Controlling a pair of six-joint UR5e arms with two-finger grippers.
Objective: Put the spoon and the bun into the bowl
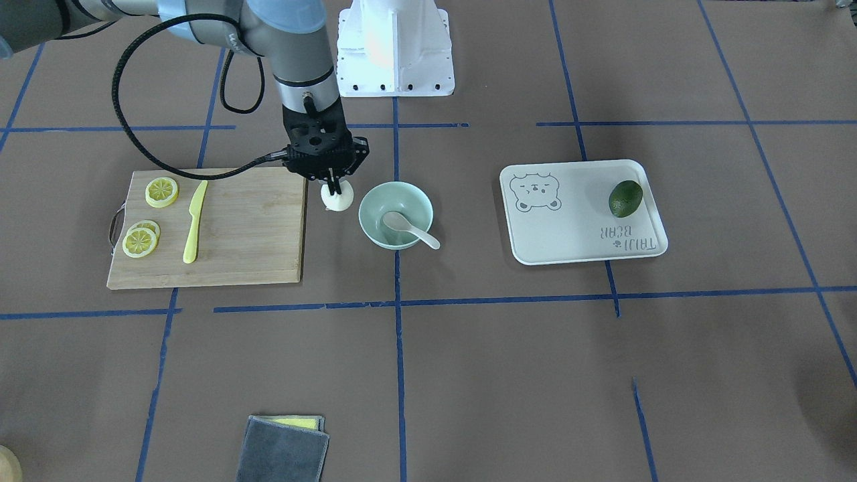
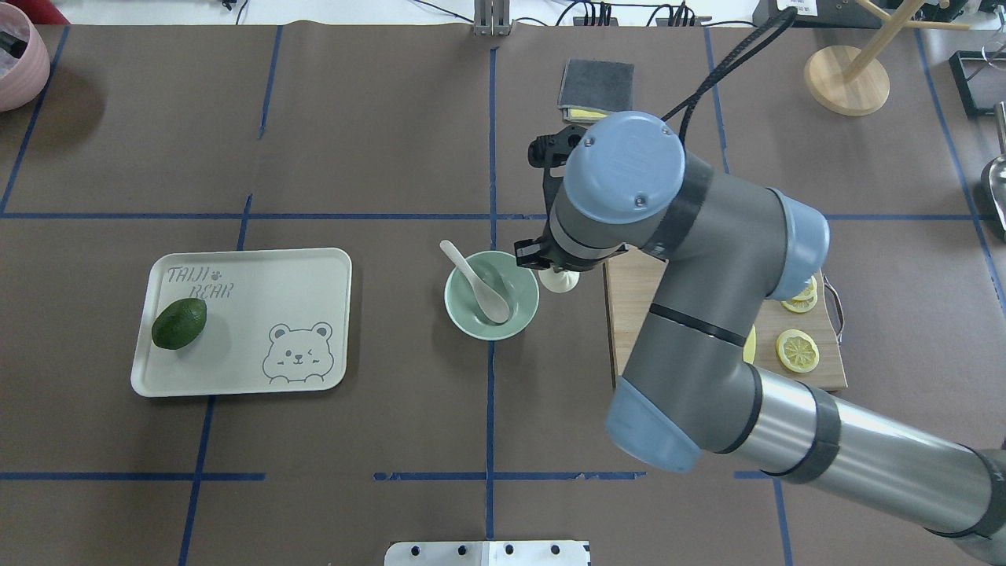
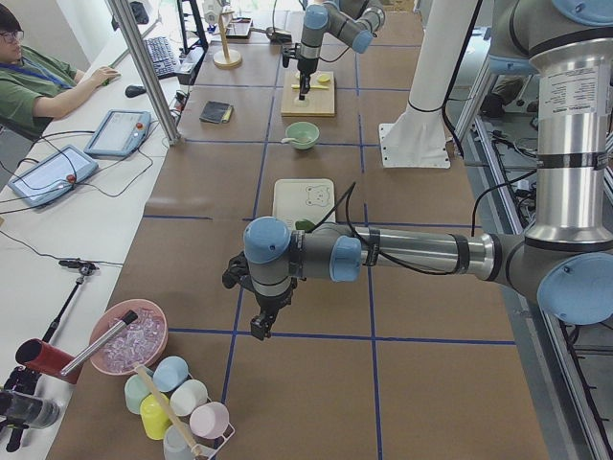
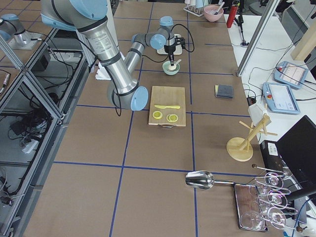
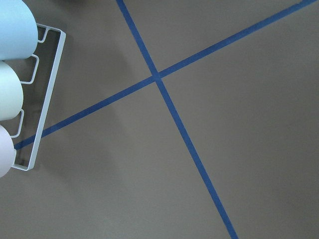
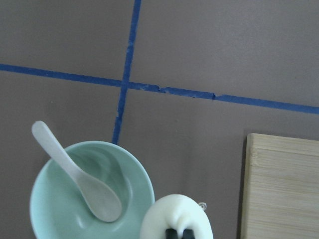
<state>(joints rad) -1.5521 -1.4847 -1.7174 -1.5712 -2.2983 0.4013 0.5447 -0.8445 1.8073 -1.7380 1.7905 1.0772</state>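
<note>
The pale mint-green bowl (image 1: 367, 215) stands at the table's middle, with the off-white spoon (image 1: 408, 227) lying in it, handle over the rim. Both show in the right wrist view: bowl (image 6: 55, 214), spoon (image 6: 79, 174). The white bun (image 1: 338, 199) is between the bowl and the cutting board, close to the bowl's rim. My right gripper (image 1: 333, 182) is shut on the bun's peak (image 6: 174, 214) from above. I cannot tell whether the bun touches the table. My left gripper (image 3: 261, 329) hangs far away over bare table; it is wide open.
A wooden cutting board (image 1: 248, 227) with lemon slices and a yellow knife (image 1: 195, 221) lies beside the bun. A tray (image 1: 569, 221) holds a green avocado (image 1: 625, 198). A grey cloth (image 1: 284, 448) lies near the operators' edge. A cup rack (image 5: 30, 99) is by the left wrist.
</note>
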